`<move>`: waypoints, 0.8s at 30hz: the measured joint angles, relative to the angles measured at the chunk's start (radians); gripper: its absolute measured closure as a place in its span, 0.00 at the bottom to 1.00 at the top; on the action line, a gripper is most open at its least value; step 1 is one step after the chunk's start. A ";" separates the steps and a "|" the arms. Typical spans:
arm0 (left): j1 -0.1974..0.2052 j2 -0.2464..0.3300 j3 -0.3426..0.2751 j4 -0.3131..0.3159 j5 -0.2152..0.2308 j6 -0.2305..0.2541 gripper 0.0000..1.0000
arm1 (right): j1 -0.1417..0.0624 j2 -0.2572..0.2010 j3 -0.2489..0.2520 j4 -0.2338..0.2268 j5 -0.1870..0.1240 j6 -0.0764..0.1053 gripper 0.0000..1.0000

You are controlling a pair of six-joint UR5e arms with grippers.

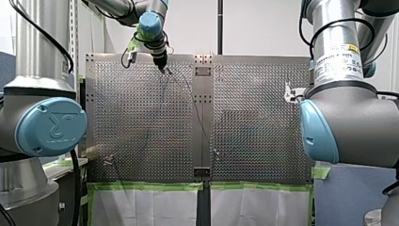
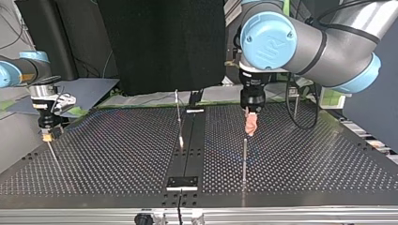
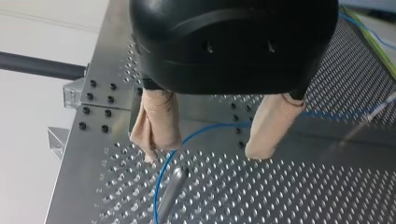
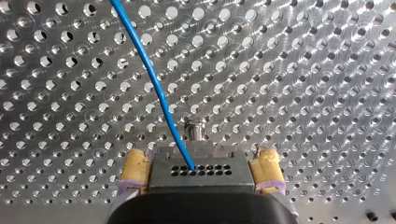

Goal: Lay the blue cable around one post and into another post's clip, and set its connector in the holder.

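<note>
my left gripper (image 3: 203,156) hangs near the table's (image 1: 254,122) far edge, upper left of the front view. its beige-padded fingers (image 3: 156,123) are spread, gripping nothing. the blue cable (image 3: 201,129) curves between them, with a thin post (image 3: 170,191) just past their tips. my right gripper (image 4: 198,175) sits by the table's right edge, yellow pads (image 4: 135,168) clamped on the grey connector (image 4: 198,163), where the cable enters. a ur mark shows on a blue joint cap (image 2: 267,40); the white arm label (image 1: 338,59) is unreadable.
</note>
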 joint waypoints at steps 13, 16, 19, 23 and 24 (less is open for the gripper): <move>0.002 0.012 0.000 0.001 -0.113 0.094 0.00 | -0.001 0.000 0.000 0.001 0.000 0.000 0.01; 0.003 0.014 0.000 0.001 -0.120 0.096 0.00 | -0.002 0.000 0.000 0.000 -0.001 0.000 0.01; 0.004 0.015 0.000 0.001 -0.122 0.097 0.00 | -0.004 0.000 0.000 0.000 -0.001 0.000 0.01; 0.005 0.015 0.000 0.001 -0.122 0.101 0.00 | -0.006 0.000 -0.001 0.001 0.000 0.000 0.01; 0.005 0.015 0.000 0.001 -0.122 0.104 0.00 | -0.005 0.000 -0.001 0.001 0.000 0.000 0.01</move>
